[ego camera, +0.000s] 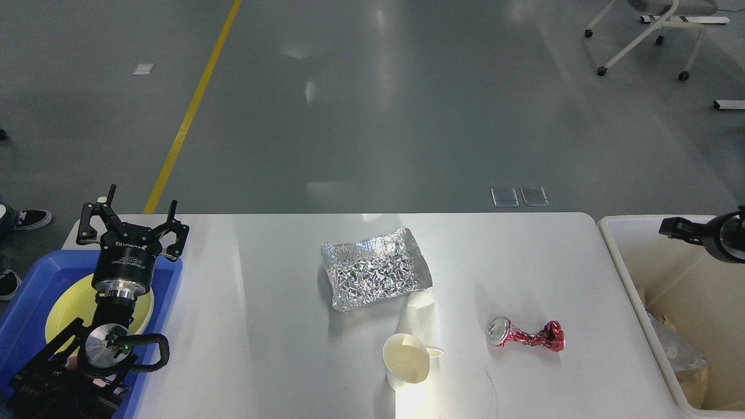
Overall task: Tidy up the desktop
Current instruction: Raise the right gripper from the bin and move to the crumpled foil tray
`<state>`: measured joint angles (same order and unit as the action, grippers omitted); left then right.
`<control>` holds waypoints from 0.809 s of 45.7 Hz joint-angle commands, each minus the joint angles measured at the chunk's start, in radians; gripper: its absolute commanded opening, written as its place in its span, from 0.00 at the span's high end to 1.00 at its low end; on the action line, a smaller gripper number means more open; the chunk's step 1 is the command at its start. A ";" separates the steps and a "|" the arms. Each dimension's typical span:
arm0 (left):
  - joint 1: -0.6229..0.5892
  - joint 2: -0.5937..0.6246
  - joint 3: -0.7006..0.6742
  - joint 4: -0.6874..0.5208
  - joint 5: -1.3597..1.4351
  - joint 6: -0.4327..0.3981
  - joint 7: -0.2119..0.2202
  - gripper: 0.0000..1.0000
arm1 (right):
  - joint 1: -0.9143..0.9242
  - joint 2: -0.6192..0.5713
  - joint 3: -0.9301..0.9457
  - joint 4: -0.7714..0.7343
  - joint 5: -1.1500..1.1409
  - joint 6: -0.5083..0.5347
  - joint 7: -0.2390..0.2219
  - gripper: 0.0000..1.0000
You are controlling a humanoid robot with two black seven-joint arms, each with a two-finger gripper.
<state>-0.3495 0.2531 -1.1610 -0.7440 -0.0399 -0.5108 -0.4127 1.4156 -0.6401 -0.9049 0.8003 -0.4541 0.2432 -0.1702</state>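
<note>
Below our open, empty left gripper [132, 216] spreads the desktop [262, 326], bearing one foil sheet [375, 276], two paper cups [407, 356], one crushed can [525, 334]; we cannot tell our right gripper's [675, 227] opening.

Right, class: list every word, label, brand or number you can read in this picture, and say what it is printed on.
Left end effector: white lettering on its black body, upside down and too small to read.
Crushed red can: no legible print.
Foil tray, paper cups, desktop: no text.
</note>
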 commanded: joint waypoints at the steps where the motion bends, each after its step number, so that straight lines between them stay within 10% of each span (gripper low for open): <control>1: 0.000 0.000 0.001 0.000 0.000 0.000 0.000 0.03 | 0.222 0.094 -0.152 0.111 0.003 0.155 0.000 0.00; 17: 0.001 0.000 0.001 0.000 0.000 0.000 -0.001 0.03 | 0.808 0.241 -0.226 0.491 0.190 0.564 -0.002 0.00; 37: 0.001 0.000 0.001 0.000 0.000 0.000 -0.001 0.03 | 1.177 0.410 -0.221 0.876 0.356 0.608 -0.003 0.00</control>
<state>-0.3482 0.2531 -1.1596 -0.7440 -0.0399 -0.5108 -0.4142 2.5575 -0.2775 -1.1312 1.6517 -0.1633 0.8526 -0.1729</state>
